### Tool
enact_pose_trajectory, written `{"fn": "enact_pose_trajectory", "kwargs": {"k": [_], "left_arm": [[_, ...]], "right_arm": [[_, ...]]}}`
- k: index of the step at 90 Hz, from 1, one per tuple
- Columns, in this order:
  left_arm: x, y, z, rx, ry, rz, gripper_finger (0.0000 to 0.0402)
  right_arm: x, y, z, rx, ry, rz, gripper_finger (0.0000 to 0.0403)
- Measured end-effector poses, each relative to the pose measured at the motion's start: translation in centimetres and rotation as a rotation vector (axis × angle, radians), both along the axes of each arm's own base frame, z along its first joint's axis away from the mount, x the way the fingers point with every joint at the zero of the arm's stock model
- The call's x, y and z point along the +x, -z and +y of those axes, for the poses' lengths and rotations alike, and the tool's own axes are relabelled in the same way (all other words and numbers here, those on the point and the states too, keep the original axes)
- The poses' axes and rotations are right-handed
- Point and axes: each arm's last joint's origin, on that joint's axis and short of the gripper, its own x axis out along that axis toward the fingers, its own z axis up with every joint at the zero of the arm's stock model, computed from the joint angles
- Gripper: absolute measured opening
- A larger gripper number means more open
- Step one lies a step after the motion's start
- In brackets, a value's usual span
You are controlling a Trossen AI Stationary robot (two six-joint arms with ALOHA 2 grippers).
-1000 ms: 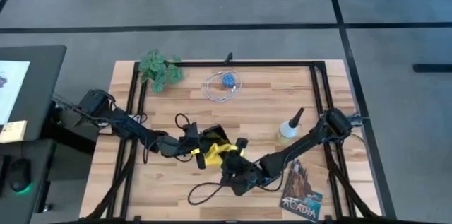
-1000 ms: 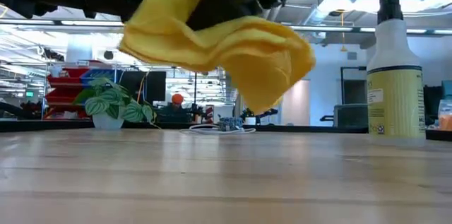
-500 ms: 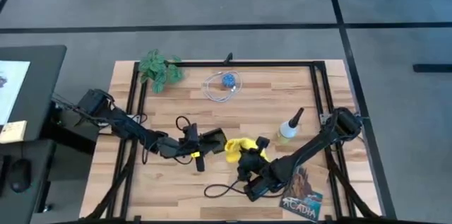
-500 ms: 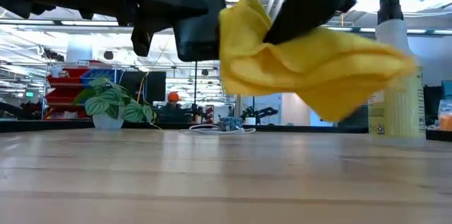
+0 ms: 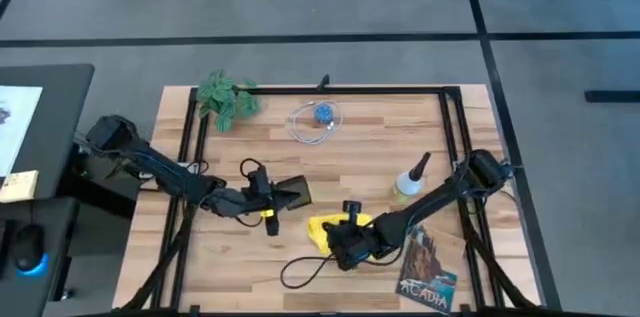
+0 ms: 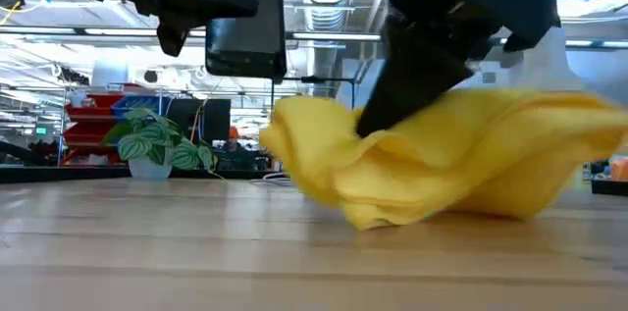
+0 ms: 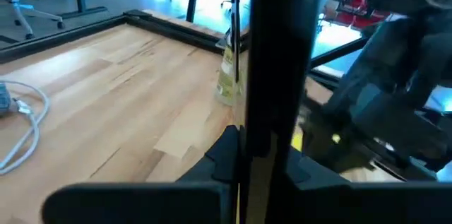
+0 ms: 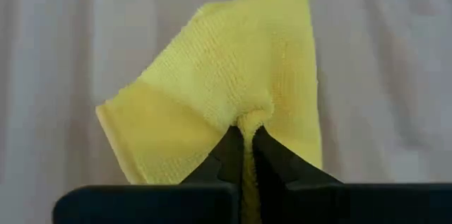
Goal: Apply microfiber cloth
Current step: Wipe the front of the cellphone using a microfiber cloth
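One bright yellow microfiber cloth [image 5: 330, 229] lies bunched on the wooden table [image 5: 370, 147], pinched by the right gripper [image 5: 345, 240]; the left gripper [image 5: 268, 195] clamps one black smartphone [image 5: 290, 194].

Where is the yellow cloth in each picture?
High view: the microfiber cloth lies low and middle on the table, under the right gripper.
Low view: it fills the middle and right, resting on the wood.
Left wrist view: only a yellow sliver.
Right wrist view: centre, pinched by the jaws.
Shared landmark: the spray bottle.
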Motion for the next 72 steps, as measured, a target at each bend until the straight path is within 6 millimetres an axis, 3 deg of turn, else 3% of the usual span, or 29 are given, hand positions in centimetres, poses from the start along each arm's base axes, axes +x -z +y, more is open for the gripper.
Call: {"fn": "enact_pose_trajectory", "kwargs": {"k": [16,32,40,54,64,72], "left_arm": [[-0.1,0.1,-0.1,0.008,0.005,0.012,0.0015],[-0.1,0.2,-0.1,0.014,0.007,0.021,0.0015],[-0.1,0.3,-0.2,0.008,0.039,0.03,0.0015],[-0.1,0.3,-0.6,-0.002,0.155,0.044,0.0015],[0.0,0.3,-0.8,-0.018,0.266,0.059,0.0015],[0.1,0.4,-0.9,-0.066,0.378,0.076,0.0015]], "right_arm": [[-0.8,1.7,-1.3,0.007,0.057,0.063,0.0024],[-1.1,1.0,-2.6,-0.002,0.106,0.105,0.0094],[-1.5,-1.0,-2.8,-0.01,0.059,0.069,0.0138],[-2.7,-6.5,-2.7,-0.045,-0.107,-0.062,0.02],[-3.4,-10.2,-2.9,-0.155,-0.304,-0.183,0.0221],[-3.5,-11.8,-2.9,-0.323,-0.537,-0.234,0.0227]]}}
